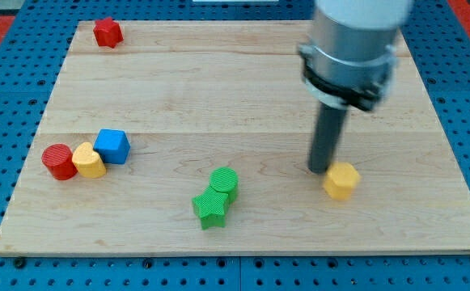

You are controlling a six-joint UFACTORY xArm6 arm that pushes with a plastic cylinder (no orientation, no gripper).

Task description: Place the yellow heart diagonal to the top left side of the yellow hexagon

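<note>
board [243, 89]: pale wooden planks with visible grain, lying on a blue pegboard [0, 97] dotted with holes.
my tip [321, 170]: lower end of a straight dark rod under a grey metal cylinder; it has no jaws to spread or press, holds nothing, and stands just beside the yellow hexagon, at its 10 o'clock, touching or nearly so.
yellow hexagon [341, 179]: smooth six-sided block, toward 4 o'clock on the board.
yellow heart [88, 160]: rounded block, toward 9 o'clock on the board, well apart from the hexagon, wedged between two neighbours and touching both.
red cylinder [58, 161]: ribbed top, at the heart's 9 o'clock.
blue cube [112, 145]: at the heart's 2 o'clock.
green cylinder [223, 182]: ribbed top, near 6 o'clock on the board.
green star [211, 208]: touching that cylinder, at its 7 o'clock.
red star [107, 32]: alone near 11 o'clock on the board.
writing: none readable.
</note>
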